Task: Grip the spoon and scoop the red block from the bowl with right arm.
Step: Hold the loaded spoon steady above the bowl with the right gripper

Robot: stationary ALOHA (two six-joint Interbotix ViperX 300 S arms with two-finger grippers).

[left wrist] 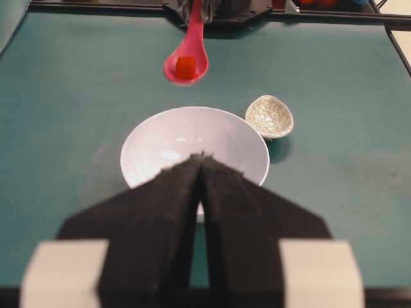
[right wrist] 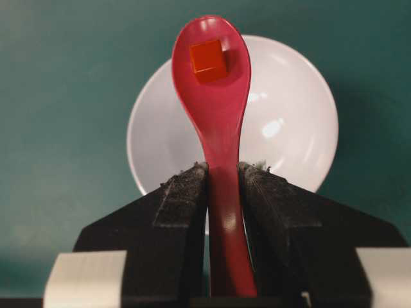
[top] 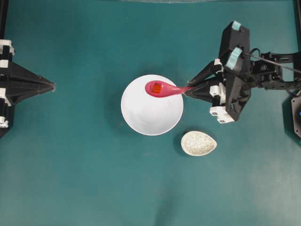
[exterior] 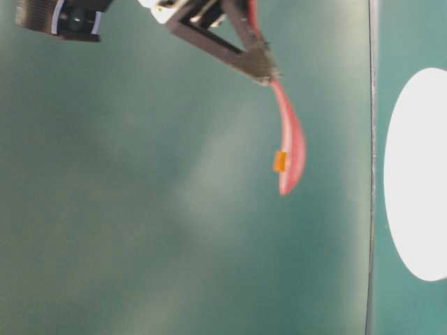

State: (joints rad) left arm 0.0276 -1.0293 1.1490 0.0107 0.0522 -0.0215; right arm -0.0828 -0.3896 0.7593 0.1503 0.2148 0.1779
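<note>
My right gripper (top: 187,90) is shut on the handle of the pink-red spoon (top: 162,89), which it holds level above the white bowl (top: 146,117). The red block (top: 157,87) lies in the spoon's scoop, lifted clear of the bowl. From the right wrist view the spoon (right wrist: 215,96) runs out between the black fingers (right wrist: 186,192), with the block (right wrist: 207,59) near its tip and the bowl (right wrist: 289,122) below. The table-level view catches the spoon (exterior: 292,150) edge-on, the block (exterior: 279,161) on it. My left gripper (top: 51,86) rests shut at the left edge.
A small speckled teardrop-shaped dish (top: 198,143) sits on the teal table to the lower right of the bowl, close to its rim. In the left wrist view this dish (left wrist: 270,116) shows beyond the bowl (left wrist: 160,138), to the right of the raised spoon (left wrist: 187,61).
</note>
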